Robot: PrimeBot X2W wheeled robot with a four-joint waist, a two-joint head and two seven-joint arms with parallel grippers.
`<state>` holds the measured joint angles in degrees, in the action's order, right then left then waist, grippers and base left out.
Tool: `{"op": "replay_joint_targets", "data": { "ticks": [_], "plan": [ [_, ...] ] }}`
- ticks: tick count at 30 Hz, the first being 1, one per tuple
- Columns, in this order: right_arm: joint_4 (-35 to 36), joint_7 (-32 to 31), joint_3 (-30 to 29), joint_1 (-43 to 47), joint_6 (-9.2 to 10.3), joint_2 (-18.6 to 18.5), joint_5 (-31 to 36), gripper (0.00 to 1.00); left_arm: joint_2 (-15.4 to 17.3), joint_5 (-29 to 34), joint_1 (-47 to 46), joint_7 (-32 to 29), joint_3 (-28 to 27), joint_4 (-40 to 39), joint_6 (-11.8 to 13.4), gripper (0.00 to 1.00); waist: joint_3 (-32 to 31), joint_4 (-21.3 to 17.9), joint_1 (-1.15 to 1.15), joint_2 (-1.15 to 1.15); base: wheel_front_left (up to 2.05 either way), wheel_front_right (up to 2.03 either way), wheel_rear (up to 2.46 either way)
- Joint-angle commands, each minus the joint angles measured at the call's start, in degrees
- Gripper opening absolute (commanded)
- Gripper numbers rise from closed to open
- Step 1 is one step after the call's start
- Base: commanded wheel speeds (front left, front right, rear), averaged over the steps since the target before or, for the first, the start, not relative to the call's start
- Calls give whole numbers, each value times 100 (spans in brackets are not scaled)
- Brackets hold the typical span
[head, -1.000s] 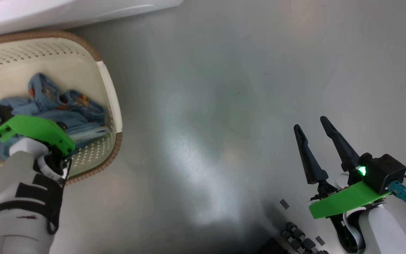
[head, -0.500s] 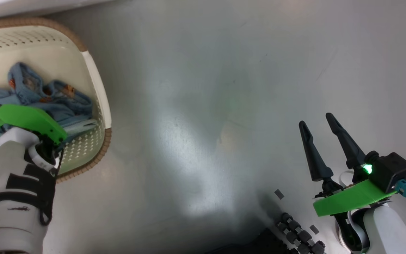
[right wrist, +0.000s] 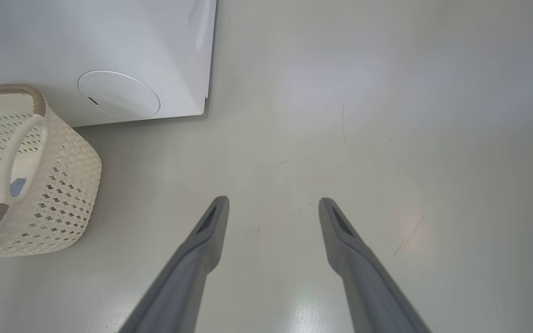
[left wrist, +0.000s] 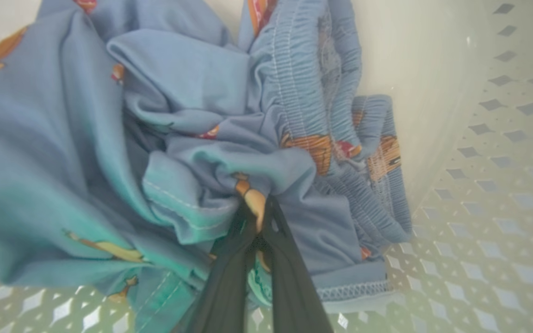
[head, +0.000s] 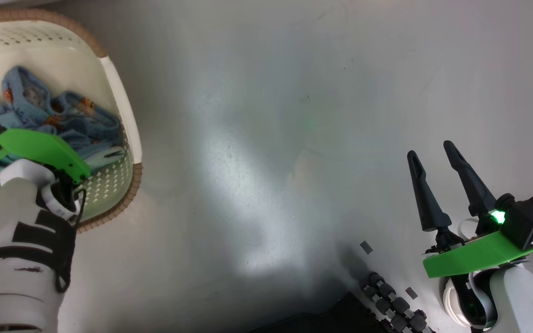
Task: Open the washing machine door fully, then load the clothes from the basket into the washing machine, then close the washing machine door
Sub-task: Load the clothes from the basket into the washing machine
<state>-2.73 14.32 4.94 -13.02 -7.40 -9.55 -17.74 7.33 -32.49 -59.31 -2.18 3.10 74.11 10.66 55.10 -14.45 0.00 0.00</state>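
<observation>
Left hand (left wrist: 259,217) is down inside the basket (left wrist: 502,138) and clamped tight. The two dark fingers (left wrist: 229,277) are pinched together on a bunched fold of the clothes (left wrist: 192,138), the light-blue fabric with the little orange-brown figures, right at a printed patch. So there's a grip, and it looks a narrow one: a pinch of one fold, with the rest of the cloth heaped around it. An elastic waistband is crumpled to one side against the basket's pale wall. In the head view the blue pile lies low in the basket. As far as I can judge the bundle hasn't come up off the bottom yet, because cloth is resting on the perforated base all round the fingers.

Over on the other side, the right hand (head: 429,148) hangs spread wide and empty above the bare floor (head: 271,115), well apart from the basket.

The washing machine (right wrist: 109,41) stands just behind the basket, its white lower front in the right wrist view. Whether the washing machine door is fully open I cannot tell from here.

Where does that leave us? Loading is in hand but nothing is delivered. The grasp is made. The lift, the carry to the machine and the release are to come, then any cloth left behind, then closing the door.
</observation>
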Motion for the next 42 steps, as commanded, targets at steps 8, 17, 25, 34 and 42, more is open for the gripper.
{"op": "replay_joint_targets", "data": {
  "ticks": [8,17,25,34,42],
  "plan": [
    [11,68,38,112,-9,-35,-29,100,63,-199,366,628,-246,-17,-69,0,-362,179,0,0,0,0,0],
    [-105,68,-58,221,-9,-1,18,100,-113,-375,846,1459,-358,-18,-480,0,-1122,464,0,0,0,0,0],
    [-182,68,-129,464,-9,83,92,100,-291,-387,1450,1710,-402,-317,-789,0,-2035,735,0,0,0,0,0],
    [-243,68,-163,815,-9,162,202,100,-426,31,2686,1716,-678,-1900,-821,0,-3085,964,0,0,0,0,0],
    [-253,68,-183,1155,-9,246,326,100,-444,34,3748,1717,-471,-3199,-895,0,-3981,1057,0,0,0,0,0]
  ]
}}
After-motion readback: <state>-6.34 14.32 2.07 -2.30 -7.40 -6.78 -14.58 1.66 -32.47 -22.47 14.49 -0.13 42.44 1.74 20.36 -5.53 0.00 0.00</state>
